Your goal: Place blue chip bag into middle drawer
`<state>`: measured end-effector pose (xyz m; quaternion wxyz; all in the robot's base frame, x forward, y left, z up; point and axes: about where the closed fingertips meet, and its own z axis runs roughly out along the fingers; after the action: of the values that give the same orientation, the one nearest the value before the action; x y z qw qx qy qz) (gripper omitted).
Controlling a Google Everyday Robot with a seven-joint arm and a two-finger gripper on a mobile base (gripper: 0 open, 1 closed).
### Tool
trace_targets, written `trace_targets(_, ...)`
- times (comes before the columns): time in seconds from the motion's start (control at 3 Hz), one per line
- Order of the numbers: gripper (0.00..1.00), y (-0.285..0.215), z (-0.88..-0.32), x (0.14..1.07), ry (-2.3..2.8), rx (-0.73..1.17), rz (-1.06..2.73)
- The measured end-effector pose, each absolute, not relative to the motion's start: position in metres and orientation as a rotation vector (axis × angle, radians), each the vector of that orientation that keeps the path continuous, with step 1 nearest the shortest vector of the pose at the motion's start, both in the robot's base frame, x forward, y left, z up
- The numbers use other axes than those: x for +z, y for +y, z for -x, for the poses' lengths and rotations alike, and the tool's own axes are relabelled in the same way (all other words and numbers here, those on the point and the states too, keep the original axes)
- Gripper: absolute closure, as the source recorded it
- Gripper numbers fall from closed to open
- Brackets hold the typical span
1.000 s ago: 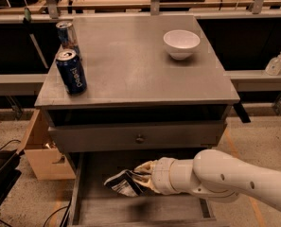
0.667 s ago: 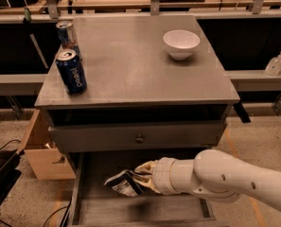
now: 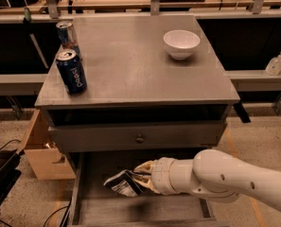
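jaws around chip bag [image 3: 122,184], over drawer [image 3: 144,211]

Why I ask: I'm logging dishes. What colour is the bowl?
White bowl, camera view. The gripper holds the chip bag over the open drawer.

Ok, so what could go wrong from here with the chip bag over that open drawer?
The tool grips the blue chip bag by one end over the middle drawer; let go there, the crumpled bag may tumble or end up leaning on a side wall. The upper drawer front with the knob sits close above the tool, so pulling straight up might bump it.
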<state>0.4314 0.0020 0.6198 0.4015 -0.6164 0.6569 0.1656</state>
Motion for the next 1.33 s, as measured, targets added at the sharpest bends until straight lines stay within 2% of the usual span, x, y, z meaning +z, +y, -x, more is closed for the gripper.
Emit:
trace_targets(0.33,0.13,0.003,-0.431,0.62,1.658,0.419,1.561)
trace_targets(0.67,0.0,0.004,-0.431,0.62,1.656,0.42,1.563)
trace_targets(1.0,0.0,0.004,-0.431,0.62,1.656,0.42,1.563)
trace_targets(1.33,0.0,-0.023,-0.43,0.665,1.666,0.344,1.509)
